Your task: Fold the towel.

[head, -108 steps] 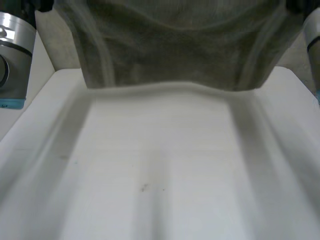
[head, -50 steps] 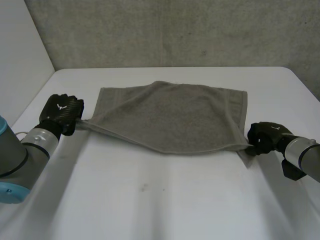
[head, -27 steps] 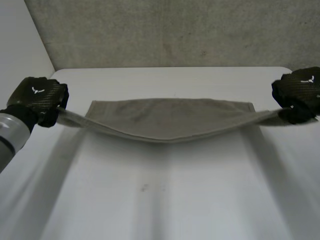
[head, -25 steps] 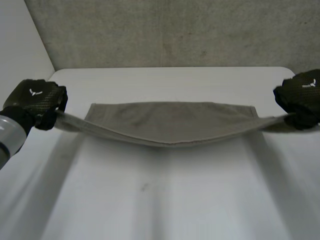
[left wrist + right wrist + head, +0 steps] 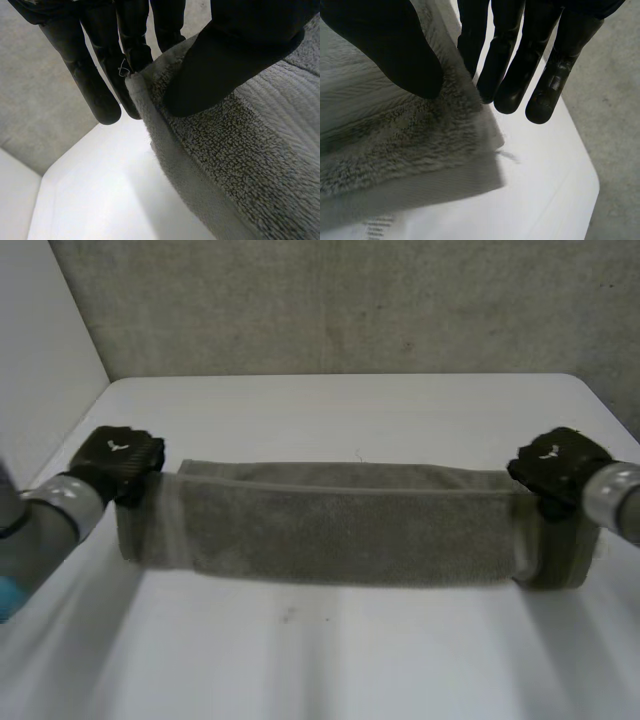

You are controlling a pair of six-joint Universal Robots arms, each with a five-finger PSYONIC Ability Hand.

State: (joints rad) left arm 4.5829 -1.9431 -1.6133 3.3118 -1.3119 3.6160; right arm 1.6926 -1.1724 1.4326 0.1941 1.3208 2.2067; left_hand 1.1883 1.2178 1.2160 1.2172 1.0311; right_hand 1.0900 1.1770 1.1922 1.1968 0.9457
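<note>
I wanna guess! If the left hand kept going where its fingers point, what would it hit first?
Likely nothing soon: past the left hand, pinching the towel corner, lies bare table, then the grey wall. Depth unclear.

The right hand pinches the grey towel at its corner, with the thumb pressed on the towel's upper face and straight fingers behind its edge. Under the towel lies the white tabletop. Past the towel's corner, the tabletop's rounded edge meets a grey concrete surface.

Left hand and right hand, well apart, each pinch shut.
</note>
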